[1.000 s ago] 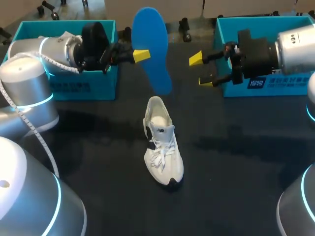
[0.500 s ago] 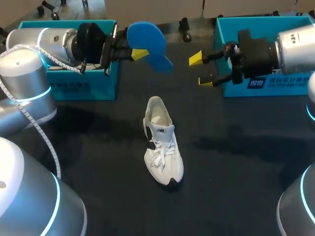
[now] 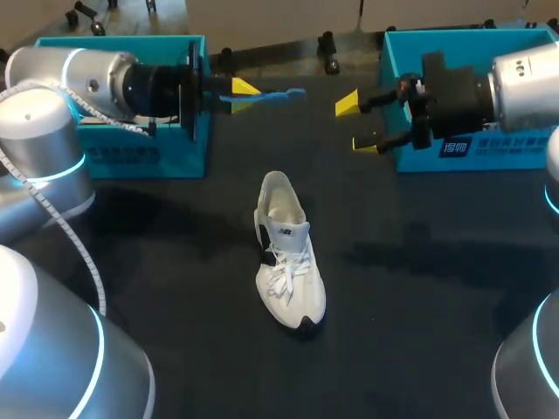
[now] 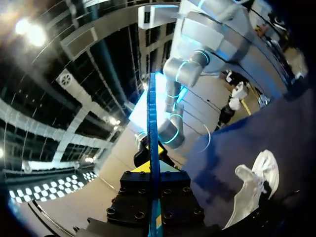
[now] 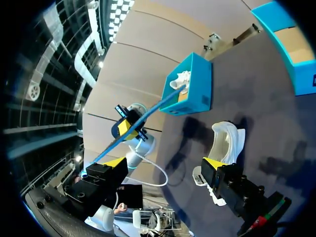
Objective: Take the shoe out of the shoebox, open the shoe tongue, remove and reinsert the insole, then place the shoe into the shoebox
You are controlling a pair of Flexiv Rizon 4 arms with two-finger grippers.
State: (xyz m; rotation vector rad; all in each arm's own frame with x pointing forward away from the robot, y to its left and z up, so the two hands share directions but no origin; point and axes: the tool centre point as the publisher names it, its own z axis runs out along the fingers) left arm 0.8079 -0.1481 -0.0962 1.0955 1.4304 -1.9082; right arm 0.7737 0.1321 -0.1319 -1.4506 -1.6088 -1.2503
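Beyond shoe [image 3: 288, 262], insole [image 3: 271, 95] gripped in left jaws

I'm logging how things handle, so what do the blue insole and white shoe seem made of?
Insole: probably foam, matte blue; edge-on it shows as a thin, slightly bowed sheet. Shoe: likely fabric or mesh upper, matte white, with soft laces; the dark patch at the toe looks like rubber.

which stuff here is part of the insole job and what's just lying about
For the job: white shoe; blue insole, held in left claw; right claw, open; one shoebox, left teal box or right teal box, cannot tell which.
Lying about: the other box; a white shoe-like item inside the left box.
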